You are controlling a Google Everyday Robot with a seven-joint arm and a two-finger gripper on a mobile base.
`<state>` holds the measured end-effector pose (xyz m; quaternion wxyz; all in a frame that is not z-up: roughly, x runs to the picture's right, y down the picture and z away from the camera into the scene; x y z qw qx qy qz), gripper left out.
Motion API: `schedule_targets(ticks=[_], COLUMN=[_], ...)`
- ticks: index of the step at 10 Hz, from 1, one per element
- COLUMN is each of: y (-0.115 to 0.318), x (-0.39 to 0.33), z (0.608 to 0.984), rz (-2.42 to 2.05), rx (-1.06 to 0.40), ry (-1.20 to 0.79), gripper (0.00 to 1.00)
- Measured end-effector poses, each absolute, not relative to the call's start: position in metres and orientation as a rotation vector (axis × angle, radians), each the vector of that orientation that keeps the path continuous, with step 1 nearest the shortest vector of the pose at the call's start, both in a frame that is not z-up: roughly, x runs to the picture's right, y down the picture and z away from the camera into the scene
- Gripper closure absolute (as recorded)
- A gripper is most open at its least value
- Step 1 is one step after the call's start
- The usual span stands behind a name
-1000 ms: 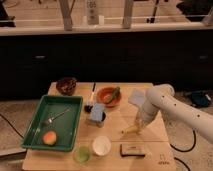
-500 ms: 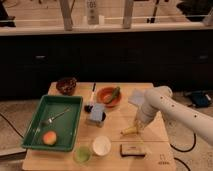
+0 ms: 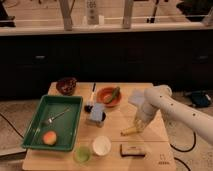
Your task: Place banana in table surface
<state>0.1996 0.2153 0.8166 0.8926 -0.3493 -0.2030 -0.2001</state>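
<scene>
Down at the right side of the pale wooden rectangular table (image 3: 112, 152), the robot's white arm (image 3: 170, 107) reaches in from the right and bends downward, ending in the hand (image 3: 138, 125) just above the tabletop. The small, slim yellow banana (image 3: 129, 131) lies on the table surface directly under and slightly left of the hand, its length pointing left and a little toward the front edge. Whether the fingers touch the banana cannot be made out, and how wide the hand stands cannot be told from this view either.

Just in front of the banana, near the front edge, sits a small dark rectangular block with a light top (image 3: 132, 149). A dark logo mark (image 3: 162, 162) shows at the front right corner of the table. To the left of the block stands a white round cup (image 3: 102, 146), and just beside that a small green translucent cup (image 3: 82, 154).

The left part of the table carries a green rectangular plastic tray (image 3: 33, 134), which holds a metal fork (image 3: 55, 117) and a round orange-pink fruit (image 3: 49, 138). Behind the tray sits a dark brown bowl (image 3: 66, 85). Near the table's middle an orange bowl (image 3: 107, 97) holds a greenish oblong item (image 3: 114, 93), and just in front of it, perhaps touching a dark-handled tool, stands a grey-blue boxy object (image 3: 96, 114).
</scene>
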Motion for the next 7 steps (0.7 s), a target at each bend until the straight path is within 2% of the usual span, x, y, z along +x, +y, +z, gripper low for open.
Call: schedule_targets(ticks=[7], y=[0.203], x=[0.207], z=[0.823], rz=[-0.421], rx=[-0.736], ry=[-0.455], gripper=[0.2])
